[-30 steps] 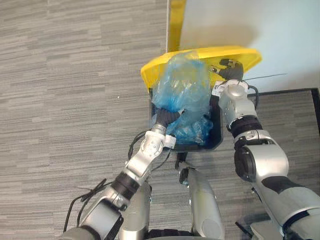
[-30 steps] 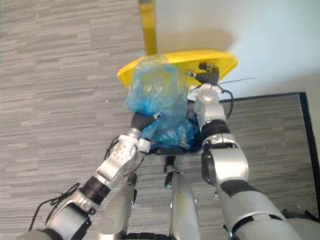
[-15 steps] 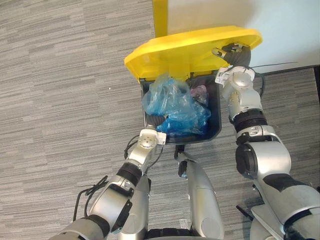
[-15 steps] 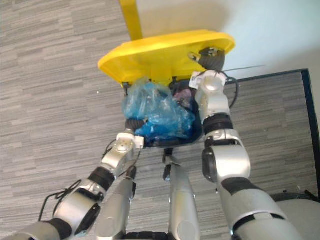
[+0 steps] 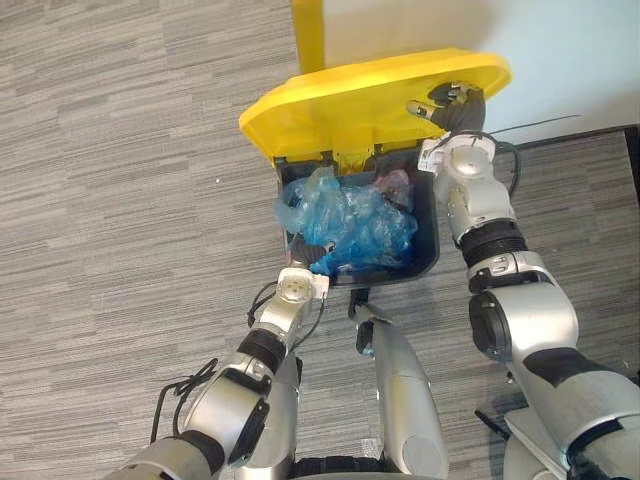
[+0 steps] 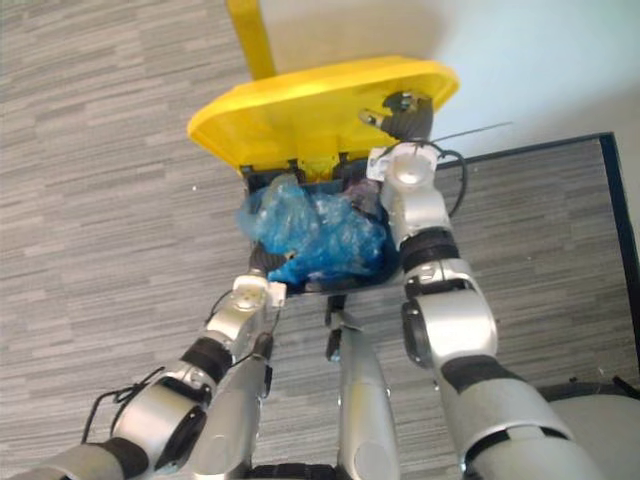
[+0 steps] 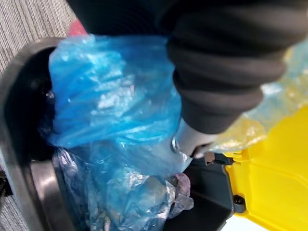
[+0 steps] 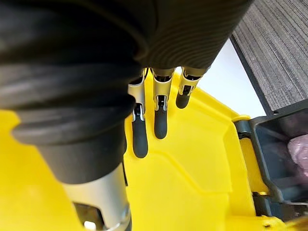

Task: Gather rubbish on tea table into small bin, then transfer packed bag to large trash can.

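Observation:
A packed blue bag (image 5: 350, 225) lies inside the dark large trash can (image 5: 432, 240), its top about level with the rim. The can's yellow lid (image 5: 350, 100) stands tilted up and back. My right hand (image 5: 455, 105) is open, and its straight fingers (image 8: 160, 120) rest flat against the lid's yellow inner face (image 8: 192, 159). My left hand (image 5: 303, 263) is at the can's near rim, pushed in under the bag. The blue plastic (image 7: 110, 91) covers its fingers in the left wrist view.
A pinkish piece of rubbish (image 5: 395, 180) shows in the can behind the bag. A yellow post (image 5: 308, 30) and a pale wall (image 5: 540, 50) stand right behind the can. Grey carpet lies on the left and on the right, where the wall's dark skirting edges it.
The blue bag has come down from above the rim into the can. My left hand has sunk with it to the near rim. The right hand stays on the lid.

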Controlling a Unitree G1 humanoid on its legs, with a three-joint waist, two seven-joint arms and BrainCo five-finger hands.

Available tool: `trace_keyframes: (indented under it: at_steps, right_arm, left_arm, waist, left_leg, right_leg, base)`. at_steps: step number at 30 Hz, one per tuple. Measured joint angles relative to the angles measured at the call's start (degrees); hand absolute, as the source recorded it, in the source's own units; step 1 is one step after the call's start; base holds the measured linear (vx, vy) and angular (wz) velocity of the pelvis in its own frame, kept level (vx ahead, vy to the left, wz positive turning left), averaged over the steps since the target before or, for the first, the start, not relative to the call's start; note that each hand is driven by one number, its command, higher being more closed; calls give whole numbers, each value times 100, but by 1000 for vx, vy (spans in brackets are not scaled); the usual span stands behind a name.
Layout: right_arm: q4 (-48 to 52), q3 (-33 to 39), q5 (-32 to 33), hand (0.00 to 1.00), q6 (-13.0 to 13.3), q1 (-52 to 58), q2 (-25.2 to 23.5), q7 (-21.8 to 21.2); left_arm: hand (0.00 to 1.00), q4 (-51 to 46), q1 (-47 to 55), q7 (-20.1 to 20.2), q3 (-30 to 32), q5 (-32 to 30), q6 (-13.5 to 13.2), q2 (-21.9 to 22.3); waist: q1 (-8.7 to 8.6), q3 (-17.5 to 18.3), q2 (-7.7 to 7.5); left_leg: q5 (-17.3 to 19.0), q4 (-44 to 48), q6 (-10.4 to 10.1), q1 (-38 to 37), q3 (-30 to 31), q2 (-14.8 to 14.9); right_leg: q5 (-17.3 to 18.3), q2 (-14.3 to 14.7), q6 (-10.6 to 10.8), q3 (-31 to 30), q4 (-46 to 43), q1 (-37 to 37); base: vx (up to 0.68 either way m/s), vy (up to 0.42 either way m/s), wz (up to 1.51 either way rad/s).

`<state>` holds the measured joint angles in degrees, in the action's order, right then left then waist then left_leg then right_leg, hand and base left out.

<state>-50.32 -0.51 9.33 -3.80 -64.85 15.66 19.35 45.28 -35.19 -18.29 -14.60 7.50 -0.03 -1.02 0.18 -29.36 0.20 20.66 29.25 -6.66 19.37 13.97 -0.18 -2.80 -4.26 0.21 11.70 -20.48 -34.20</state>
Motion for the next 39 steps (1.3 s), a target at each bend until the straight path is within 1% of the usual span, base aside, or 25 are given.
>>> trace_keyframes:
  at_steps: [2, 5, 7, 10, 11, 14, 16, 17, 18, 19, 20, 21, 22, 23, 24, 25, 26, 27, 28, 29, 30, 33, 34, 36, 39]
  right_arm:
    - [28, -92, -82, 0, 4, 159, -17, -96]
    - [465, -210, -334, 0, 29, 668, -71, -255]
    - [736, -214, -574, 0, 83, 1166, -156, -349]
    - [1000, -249, -728, 0, 104, 1824, -235, -425]
    - [1160, -281, -796, 0, 108, 2230, -263, -499]
    - [1384, -313, -1039, 0, 126, 3238, -566, -627]
    - [1386, -373, -1170, 0, 126, 3770, -766, -714]
    - [1401, -473, -1203, 0, 128, 4295, -913, -807]
    - [1416, -522, -1232, 0, 129, 4647, -994, -858]
    - [1460, -521, -1331, 0, 130, 4960, -1080, -944]
    - [1567, -514, -1378, 0, 147, 5425, -1182, -1017]
    - [1632, -455, -1385, 0, 204, 5935, -1274, -1084]
    - [1632, -378, -1393, 0, 223, 6184, -1332, -1123]
    - [1618, -233, -1406, 0, 226, 6634, -1415, -1180]
    - [1532, -24, -1511, 0, 224, 6946, -1520, -1203]
    - [1439, 157, -1610, 0, 231, 7142, -1571, -1196]
    - [1350, 264, -1594, 0, 235, 7211, -1582, -1207]
    - [1058, 536, -1605, 0, 269, 7197, -1556, -1144]
    - [753, 744, -1611, 0, 265, 7173, -1528, -1062]
    - [553, 885, -1605, 0, 241, 7154, -1533, -1008]
    - [446, 948, -1605, 0, 223, 7137, -1560, -982]
    - [156, 1248, -1546, 0, 211, 7034, -1556, -919]
    - [38, 1373, -1546, 0, 207, 6992, -1558, -915]
    - [-148, 1512, -1543, 0, 198, 6883, -1556, -913]
    - [-402, 1760, -1357, 0, 162, 6776, -1554, -911]
  left_arm:
    - [0, -25, 181, 28, 1, -96, -1, -91]
    - [0, -270, 681, 123, 11, -204, -4, -318]
    - [0, -459, 1221, 175, 21, -272, -4, -525]
    - [0, -655, 1756, 234, 203, -294, -6, -588]
    - [0, -663, 2046, 260, 290, -296, -11, -596]
    - [0, -626, 2669, 335, 654, -298, -1, -586]
    - [0, -567, 2953, 388, 860, -298, 23, -546]
    - [0, -445, 3179, 404, 1034, -295, 43, -503]
    - [0, -338, 3317, 406, 1188, -293, 46, -458]
    - [0, -239, 3426, 419, 1324, -293, 49, -389]
    - [0, -34, 3537, 448, 1535, -293, 83, -369]
    - [0, 58, 3675, 467, 1721, -301, 138, -344]
    - [0, 55, 3760, 465, 1797, -309, 179, -340]
    - [0, 44, 3867, 466, 1907, -360, 211, -325]
    - [0, 43, 3919, 482, 1997, -418, 223, -329]
    - [0, 49, 3906, 484, 2076, -473, 256, -329]
    - [0, 60, 3894, 484, 2137, -511, 276, -297]
    - [0, 215, 3858, 480, 2386, -520, 304, -178]
    - [0, 320, 3873, 471, 2531, -518, 314, -11]
    - [0, 368, 3861, 465, 2623, -517, 311, 30]
    - [0, 396, 3830, 460, 2646, -516, 315, 32]
    - [0, 616, 3729, 456, 2675, -513, 301, 269]
    - [0, 660, 3719, 456, 2677, -513, 300, 339]
    - [0, 744, 3697, 456, 2718, -509, 300, 373]
    - [0, 835, 3661, 456, 2732, -509, 291, 361]
  waist:
    - [8, 1, 0]
    - [35, 3, 1]
    - [59, 5, -2]
    - [101, 6, -3]
    - [163, 8, -3]
    - [217, 230, -97]
    - [231, 304, -119]
    - [229, 435, -181]
    - [213, 549, -186]
    - [217, 611, -208]
    - [189, 708, -258]
    - [164, 873, -262]
    - [158, 981, -276]
    - [176, 1176, -338]
    - [169, 1276, -435]
    - [129, 1321, -505]
    - [109, 1334, -505]
    - [114, 1510, -412]
    - [161, 1763, -290]
    - [188, 1886, -313]
    - [178, 1934, -420]
    - [123, 2066, -199]
    - [123, 2100, -188]
    - [121, 2165, -100]
    - [123, 2186, -65]
  left_leg:
    - [25, 8, 22, -121, -4, 18]
    - [71, 84, 61, -257, -27, 30]
    - [137, 191, 95, -364, -82, 32]
    - [170, 204, 152, -616, -190, 15]
    - [187, 203, 186, -762, -305, 0]
    - [209, 227, 308, -870, -603, -96]
    - [201, 228, 368, -1012, -737, -142]
    - [158, 186, 441, -1162, -899, -165]
    - [74, 69, 531, -1185, -980, -118]
    - [-24, -134, 554, -1314, -1107, -43]
    - [-150, -370, 561, -1473, -1206, 14]
    - [-229, -546, 527, -1571, -1219, 131]
    - [-265, -633, 490, -1578, -1213, 179]
    - [-337, -783, 431, -1571, -1217, 249]
    - [-385, -898, 365, -1576, -1224, 275]
    - [-388, -916, 349, -1580, -1225, 275]
    - [-389, -928, 346, -1586, -1223, 291]
    - [-491, -1184, 244, -1719, -1374, 438]
    - [-611, -1454, 181, -1765, -1579, 663]
    - [-670, -1557, 105, -1772, -1724, 672]
    - [-684, -1581, 80, -1812, -1773, 638]
    - [-838, -1910, -59, -2122, -1835, 751]
    - [-904, -2029, -85, -2161, -1835, 767]
    - [-994, -2164, -60, -2172, -1827, 768]
    - [-1101, -2426, -24, -2290, -1814, 748]
  right_leg:
    - [2, 22, 4, 1, 51, 144]
    - [0, 43, 18, -5, 93, 327]
    - [-54, 51, 43, -32, 65, 465]
    - [-73, 48, 70, -107, 67, 692]
    - [-82, 47, 83, -190, 71, 806]
    - [-221, 37, 243, -477, 139, 839]
    - [-308, 44, 294, -552, 289, 988]
    - [-287, 2, 308, -579, 464, 1098]
    - [-126, -82, 377, -366, 539, 1165]
    - [127, -171, 353, -211, 287, 1109]
    - [259, -305, 154, -136, -588, 980]
    - [428, -348, 31, -145, -1463, 983]
    - [511, -372, 56, -159, -1825, 1022]
    - [828, -390, 98, -330, -2224, 1172]
    - [1087, -393, 159, -511, -2260, 1313]
    - [1180, -377, 189, -525, -2174, 1352]
    - [1206, -355, 214, -517, -2122, 1401]
    - [1203, -146, 245, -464, -1517, 1636]
    - [1273, 66, 210, -480, -838, 1875]
    - [1434, 22, 35, -446, -698, 1918]
    - [1580, -24, 28, -430, -598, 1995]
    - [1425, 200, -87, -408, -286, 2216]
    - [1413, 234, -96, -410, -230, 2223]
    - [1379, 259, -34, -407, -115, 2224]
    - [1264, 283, 15, -410, 118, 2353]
  base:
    - [0, 0, 0]
    - [-4, 10, -1]
    - [-7, 49, -7]
    - [3, 72, -16]
    - [-20, 103, -31]
    - [-57, 129, -41]
    - [-68, 138, -41]
    - [-66, 104, -38]
    - [-123, 107, -55]
    - [-153, 62, -50]
    - [-108, 36, -45]
    - [-31, 1, -26]
    - [33, -51, -16]
    - [21, -138, -13]
    - [9, -173, -10]
    - [-2, -141, -4]
    - [-12, -130, -24]
    - [4, -150, -62]
    - [16, -221, -85]
    - [20, -136, -64]
    - [-13, -158, -37]
    - [-28, -130, -13]
    - [-24, -59, -4]
    - [-12, -19, 0]
    - [0, 25, 4]
